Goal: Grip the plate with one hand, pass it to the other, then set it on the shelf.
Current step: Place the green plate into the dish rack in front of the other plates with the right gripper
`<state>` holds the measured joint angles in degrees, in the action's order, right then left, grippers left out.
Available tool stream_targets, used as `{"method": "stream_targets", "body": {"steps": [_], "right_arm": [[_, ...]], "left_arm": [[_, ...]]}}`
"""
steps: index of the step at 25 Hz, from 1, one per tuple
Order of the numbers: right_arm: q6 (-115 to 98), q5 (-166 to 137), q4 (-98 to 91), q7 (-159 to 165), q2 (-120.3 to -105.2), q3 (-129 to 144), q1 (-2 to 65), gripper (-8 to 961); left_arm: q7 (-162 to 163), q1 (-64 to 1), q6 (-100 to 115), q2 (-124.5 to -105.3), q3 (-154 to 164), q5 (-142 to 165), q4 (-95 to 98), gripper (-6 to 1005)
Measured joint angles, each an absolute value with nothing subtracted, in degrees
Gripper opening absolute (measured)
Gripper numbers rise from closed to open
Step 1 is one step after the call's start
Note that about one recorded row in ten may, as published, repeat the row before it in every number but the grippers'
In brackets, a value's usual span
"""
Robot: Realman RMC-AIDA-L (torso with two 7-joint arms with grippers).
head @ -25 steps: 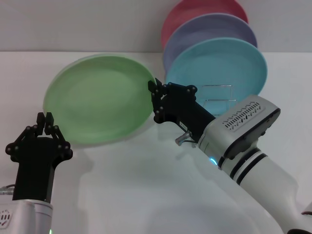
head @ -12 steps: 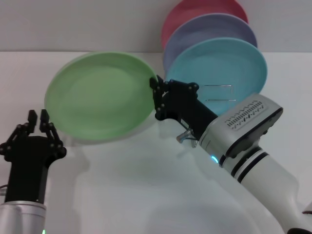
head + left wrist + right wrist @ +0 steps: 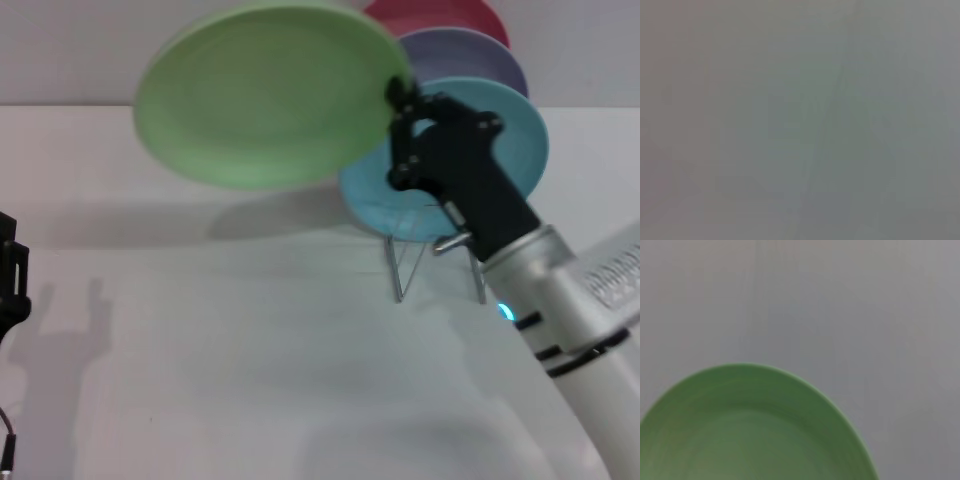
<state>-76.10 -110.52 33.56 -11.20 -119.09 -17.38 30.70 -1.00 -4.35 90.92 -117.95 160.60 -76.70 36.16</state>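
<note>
The light green plate hangs high in the air, tilted, in front of the back wall. My right gripper is shut on its right rim, in front of the standing plates. The right wrist view shows the plate close up against a grey background. The shelf, a thin silver wire rack, stands below and to the right of the plate, only its legs showing. My left gripper sits at the far left edge of the head view, well away from the plate. The left wrist view shows only blank grey.
A turquoise plate stands upright in the rack, with a lavender plate and a pink plate behind it. The white table stretches in front of the rack.
My right arm has lifted the green plate up and to the right, toward the rack. My left gripper has drawn back up and left to the picture's edge.
</note>
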Motion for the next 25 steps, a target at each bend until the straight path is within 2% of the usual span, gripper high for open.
{"method": "stream_targets", "body": {"steps": [1, 8, 11, 12, 14, 15, 16, 17, 18, 25], "right_arm": [[-80.7, -110.8, 33.9, -12.7, -118.99, -17.5, 28.8, 21], [-91.0, -111.2, 34.6, -16.1, -118.51, -17.7, 23.4, 21], [-93.8, -111.4, 35.6, -19.1, -117.42, -18.7, 20.0, 21], [-93.8, -111.4, 35.6, -19.1, -117.42, -18.7, 20.0, 21], [-94.4, -111.5, 36.5, -21.0, -116.46, -18.9, 18.6, 21], [-94.7, -111.5, 37.4, -21.5, -115.57, -19.0, 18.0, 21], [-94.6, -111.5, 39.7, -21.9, -113.49, -18.9, 17.1, 21], [-94.6, -111.5, 39.7, -21.9, -113.49, -18.9, 17.1, 21], [-94.1, -111.5, 41.4, -21.9, -112.1, -18.8, 16.7, 21], [-81.8, -111.5, 60.3, -25.8, -100.1, -20.0, 13.6, 21]], "left_arm": [[5.1, -4.9, 92.6, -117.94, 160.4, -74.6, 32.5, 298], [9.1, -5.7, 96.9, -117.95, 159.7, -72.1, 29.7, 633], [9.5, -6.5, 96.8, -117.53, 158.9, -72.0, 30.1, 772], [9.5, -6.5, 96.8, -117.53, 158.9, -72.0, 30.1, 792], [9.4, -7.0, 96.6, -117.28, 158.8, -72.0, 30.2, 833], [9.4, -7.3, 96.5, -117.24, 158.7, -72.0, 30.2, 833], [9.1, -7.7, 96.2, -117.16, 158.3, -72.0, 30.3, 833], [9.1, -7.7, 96.2, -117.16, 158.3, -72.0, 30.3, 833], [9.0, -7.9, 96.0, -117.14, 157.9, -72.0, 30.3, 833], [7.3, -8.7, 95.4, -117.14, 155.7, -72.0, 30.7, 833]]}}
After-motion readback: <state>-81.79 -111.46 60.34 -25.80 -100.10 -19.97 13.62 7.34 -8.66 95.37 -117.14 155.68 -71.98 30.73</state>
